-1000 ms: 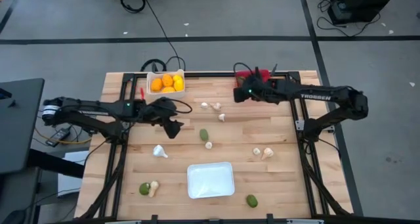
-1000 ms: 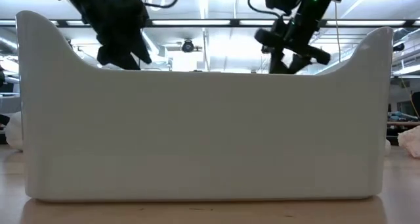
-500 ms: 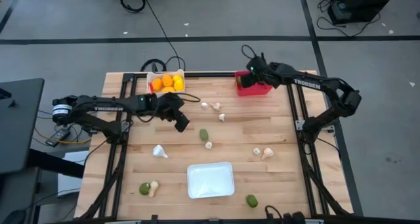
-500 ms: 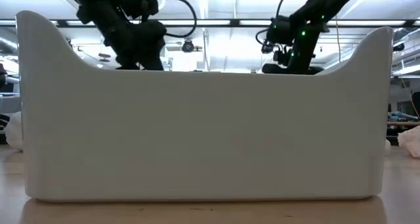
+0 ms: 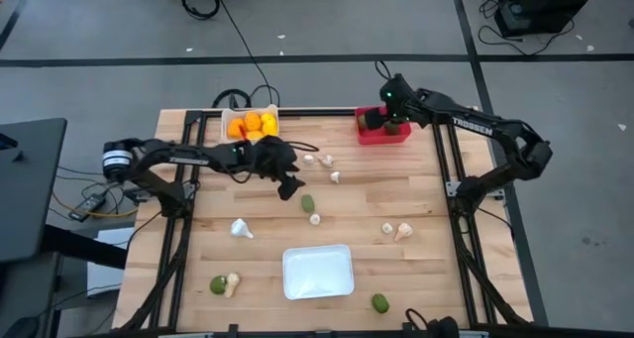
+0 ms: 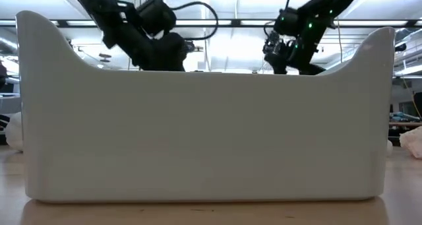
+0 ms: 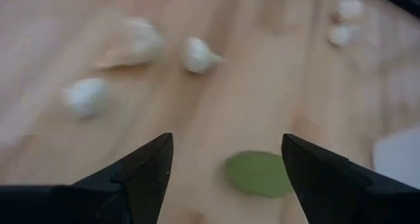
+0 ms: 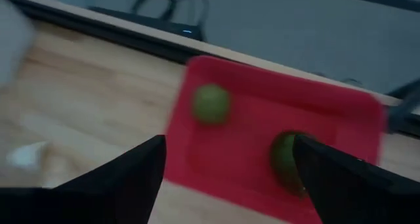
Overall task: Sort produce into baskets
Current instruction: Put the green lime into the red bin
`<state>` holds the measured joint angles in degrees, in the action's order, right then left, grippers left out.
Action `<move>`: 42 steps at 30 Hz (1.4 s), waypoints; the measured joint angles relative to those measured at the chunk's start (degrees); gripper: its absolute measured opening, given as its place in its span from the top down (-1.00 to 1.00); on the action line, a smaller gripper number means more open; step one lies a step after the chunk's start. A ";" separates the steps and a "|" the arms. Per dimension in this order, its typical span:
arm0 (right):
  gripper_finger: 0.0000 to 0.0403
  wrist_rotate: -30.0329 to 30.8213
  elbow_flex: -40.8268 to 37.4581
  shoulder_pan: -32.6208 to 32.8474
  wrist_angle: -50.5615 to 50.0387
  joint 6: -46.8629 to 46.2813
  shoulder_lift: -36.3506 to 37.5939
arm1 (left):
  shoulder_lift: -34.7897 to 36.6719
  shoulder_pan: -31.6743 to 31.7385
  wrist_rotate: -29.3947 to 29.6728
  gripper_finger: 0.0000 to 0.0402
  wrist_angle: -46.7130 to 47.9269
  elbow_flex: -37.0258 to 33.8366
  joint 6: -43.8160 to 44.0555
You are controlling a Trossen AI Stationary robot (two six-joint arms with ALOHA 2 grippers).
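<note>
1. Green now shows twice inside the red bin [image 8: 275, 129]: two green fruits, one [image 8: 211, 104] and another [image 8: 286, 157], lie in it beneath the right claw [image 8: 226, 178], which a second ago was already at the bin and has shifted a little over it at the upper right of the high view. Its fingers stand wide apart and empty, so I judge a drop just made and the right arm free for another pick.
2. The left claw [image 5: 289, 187] has travelled right across the table [image 5: 396, 269], from centre-left to just beside the loose green fruit [image 5: 308, 202] at mid-frame. In the left wrist view it is spread wide, holding nothing, with that fruit [image 7: 259, 174] framed between the fingers. This looks like the approach to the next grasp.
3. That fruit is a flattened oval; in the high view its long axis runs roughly top to bottom of the frame, tilted slightly. Neither end reads as a distinct tip.
4. Orange fruits [image 5: 250, 125] fill the white bin [image 5: 230, 111] at upper left. The white tray [image 5: 318, 273] at lower centre looks empty. Garlic bulbs [image 5: 319, 162] and two more green fruits, one [image 5: 217, 284] and another [image 5: 380, 301], are unsorted.
</note>
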<state>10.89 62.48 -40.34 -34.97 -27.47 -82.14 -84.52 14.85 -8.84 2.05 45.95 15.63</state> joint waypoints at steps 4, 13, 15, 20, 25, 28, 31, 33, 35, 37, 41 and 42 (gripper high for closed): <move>-0.69 -1.53 0.00 2.33 0.18 -1.40 2.01 | -4.02 -0.73 -3.85 -0.44 -3.91 0.00 -2.59; -0.70 -1.57 0.00 7.86 -1.03 -5.50 3.40 | -9.74 -4.24 -7.13 -0.44 -5.44 0.00 -9.94; -0.70 -1.55 0.00 9.02 -1.38 -5.78 3.40 | -10.57 -5.73 -7.07 -0.44 -5.53 0.00 -13.86; -0.70 -0.04 0.00 11.85 -1.88 -7.35 3.40 | -13.16 -8.86 1.68 -0.44 -6.43 0.00 -18.64; -0.70 0.53 0.00 14.73 -2.98 -8.91 3.40 | -15.73 -9.18 3.71 -0.43 -9.18 0.00 -17.49; -0.70 1.01 0.00 16.42 -3.40 -9.00 3.40 | -16.47 -9.40 3.27 -0.37 -11.30 0.00 -15.80; -0.70 1.34 0.00 17.72 -4.42 -10.23 3.40 | -16.47 -9.36 3.39 -0.30 -13.07 0.00 -11.14; -0.70 2.06 0.00 18.45 -5.32 -11.12 3.40 | -16.16 -9.19 4.47 -0.28 -13.19 0.00 -5.10; -0.70 2.84 0.00 19.02 -6.16 -11.68 3.40 | -15.98 -8.88 5.21 -0.27 -13.66 0.01 -0.28; -0.70 2.97 0.00 19.48 -6.48 -12.08 3.40 | -15.97 -8.57 5.69 -0.30 -13.50 0.02 4.58; -0.70 2.97 0.00 20.17 -6.44 -13.08 3.40 | -15.97 -8.46 4.92 -0.44 -15.40 0.02 10.77; -0.70 2.96 0.00 20.35 -6.44 -13.11 3.40 | -15.97 -8.48 3.66 -0.49 -16.08 0.02 11.48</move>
<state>13.85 62.48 -19.99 -41.41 -40.58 -78.74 -100.49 6.37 -5.18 -14.03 45.98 27.11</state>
